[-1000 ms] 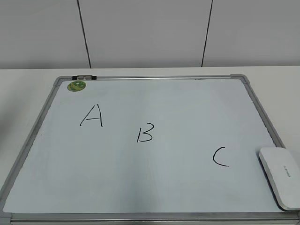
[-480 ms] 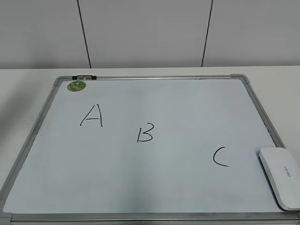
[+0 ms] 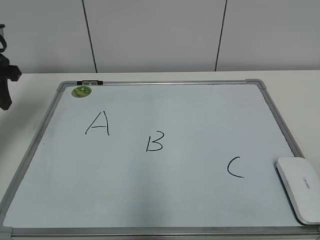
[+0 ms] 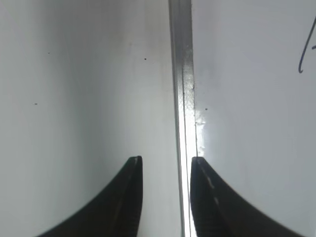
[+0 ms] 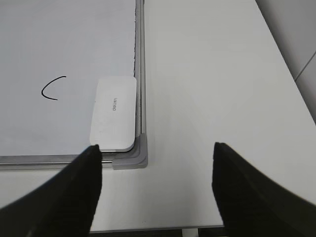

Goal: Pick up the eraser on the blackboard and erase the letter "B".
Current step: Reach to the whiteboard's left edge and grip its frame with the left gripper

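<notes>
The blackboard point(image 3: 165, 82) lies flat on the table, with black letters on it. The letter "B" point(image 3: 154, 141) is near its middle. The white eraser point(image 3: 300, 189) lies at the board's near right corner, and also shows in the right wrist view point(image 5: 114, 113). My right gripper point(image 5: 157, 145) is open and empty, above the bare table just outside that corner; it is out of the exterior view. My left gripper point(image 3: 6, 100) hangs at the far left, beside the board's left edge. In the left wrist view it point(image 4: 166, 159) is open and empty over the frame point(image 4: 183, 74).
The letter "A" point(image 3: 98, 123) is at the upper left and "C" point(image 3: 235, 167) is left of the eraser. A small round green magnet point(image 3: 81, 91) sits at the far left corner. The white table point(image 5: 212, 74) extends right of the board to its edge.
My left gripper has come into the exterior view at the far left edge. The eraser and the letters have not moved.
</notes>
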Action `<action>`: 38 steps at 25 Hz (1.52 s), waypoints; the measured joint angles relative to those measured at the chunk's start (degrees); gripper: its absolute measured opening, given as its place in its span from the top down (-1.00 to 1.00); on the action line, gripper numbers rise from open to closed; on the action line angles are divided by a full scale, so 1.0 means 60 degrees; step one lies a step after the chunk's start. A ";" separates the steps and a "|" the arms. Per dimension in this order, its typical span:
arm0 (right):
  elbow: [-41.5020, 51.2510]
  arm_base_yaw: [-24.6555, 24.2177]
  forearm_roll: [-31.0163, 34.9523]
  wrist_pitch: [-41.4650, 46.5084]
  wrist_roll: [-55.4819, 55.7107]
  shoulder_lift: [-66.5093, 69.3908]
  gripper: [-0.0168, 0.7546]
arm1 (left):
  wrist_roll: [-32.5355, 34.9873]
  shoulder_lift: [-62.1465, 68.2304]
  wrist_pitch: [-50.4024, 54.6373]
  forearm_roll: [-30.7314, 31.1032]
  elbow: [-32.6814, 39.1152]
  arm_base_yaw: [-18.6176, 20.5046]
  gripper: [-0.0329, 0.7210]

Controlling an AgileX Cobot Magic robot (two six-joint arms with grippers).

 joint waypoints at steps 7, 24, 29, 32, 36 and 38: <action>0.0000 0.0000 0.0000 0.0000 0.0000 0.0000 -0.39 | 0.0058 0.0943 -0.0521 -0.0119 -0.0075 0.0000 0.25; 0.0000 0.0000 0.0000 0.0000 0.0000 0.0000 -0.39 | 0.0093 0.2165 -0.1544 -0.0255 -0.0276 -0.0283 0.21; 0.0000 0.0000 0.0000 0.0000 0.0000 0.0000 -0.39 | -0.0101 0.2487 -0.1652 -0.0165 -0.0503 -0.0452 0.20; 0.0000 0.0000 0.0000 0.0000 0.0000 0.0000 -0.39 | -0.0271 0.2615 -0.1652 -0.0122 -0.0640 -0.0452 0.20; 0.0000 0.0000 0.0000 0.0000 0.0000 0.0000 -0.39 | -0.0306 0.2825 -0.1652 -0.0095 -0.0742 -0.0452 0.20; 0.0000 0.0000 0.0000 0.0000 0.0000 0.0000 -0.39 | -0.0320 0.2969 -0.1595 -0.0095 -0.0762 -0.0452 0.20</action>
